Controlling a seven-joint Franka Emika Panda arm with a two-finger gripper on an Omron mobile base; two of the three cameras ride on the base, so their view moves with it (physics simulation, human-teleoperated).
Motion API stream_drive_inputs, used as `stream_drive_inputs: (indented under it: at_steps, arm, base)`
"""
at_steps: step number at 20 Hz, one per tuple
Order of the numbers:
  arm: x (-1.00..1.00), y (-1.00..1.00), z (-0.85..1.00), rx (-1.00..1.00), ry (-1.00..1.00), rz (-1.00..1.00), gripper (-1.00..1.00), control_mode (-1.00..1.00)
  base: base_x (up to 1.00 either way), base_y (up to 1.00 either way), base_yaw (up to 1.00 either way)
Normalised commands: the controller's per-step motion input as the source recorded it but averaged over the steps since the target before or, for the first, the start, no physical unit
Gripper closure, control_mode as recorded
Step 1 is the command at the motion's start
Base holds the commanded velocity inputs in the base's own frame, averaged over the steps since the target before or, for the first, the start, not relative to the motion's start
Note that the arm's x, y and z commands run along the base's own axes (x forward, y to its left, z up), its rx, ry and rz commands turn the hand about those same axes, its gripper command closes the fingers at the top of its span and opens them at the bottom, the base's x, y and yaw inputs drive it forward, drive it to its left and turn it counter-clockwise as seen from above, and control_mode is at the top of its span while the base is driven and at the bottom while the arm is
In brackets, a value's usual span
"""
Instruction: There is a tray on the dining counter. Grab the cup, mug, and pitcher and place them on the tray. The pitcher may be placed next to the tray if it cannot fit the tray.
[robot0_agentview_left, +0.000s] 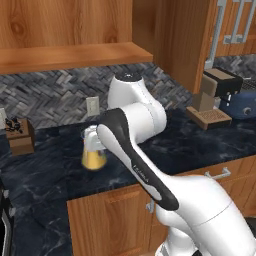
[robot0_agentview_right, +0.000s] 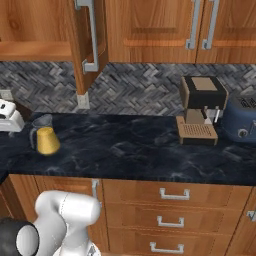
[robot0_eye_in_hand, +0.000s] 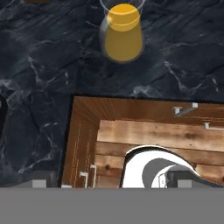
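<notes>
Going for pitcher (robot0_eye_in_hand: 122, 37) first, I reckon. It stands upright on black wall counter (robot0_agentview_left: 50, 165) under herringbone backsplash (robot0_agentview_right: 140, 90), near front edge, partly behind my forearm in left base view. Hand hovers above cabinet front, well short of it; jaws wide, holding nothing. Next move: reach forward, drop to neck level, straddle neck. Fingertips show near hand view's bottom. Coffee machine (robot0_agentview_right: 200, 107) and toaster (robot0_agentview_right: 242, 120) far right.

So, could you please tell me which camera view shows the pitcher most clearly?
The hand view shows the pitcher best: seen from above, unblocked, on the black counter. In the right base view the pitcher is whole but small, at the far left. In the left base view the arm partly hides it.
</notes>
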Motion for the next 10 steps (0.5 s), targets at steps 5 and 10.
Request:
stream_drive_inputs:
  at_steps: [5, 10]
  arm:
    - [0.62, 0.24, 0.00, 0.00, 0.00, -0.42, -1.00, -1.00]
    - [0.41, 0.01, -0.06, 0.00, 0.02, -0.40, -1.00, -1.00]
  base:
    - [0.00, 0.00, 0.00]
    - [0.00, 0.00, 0.00]
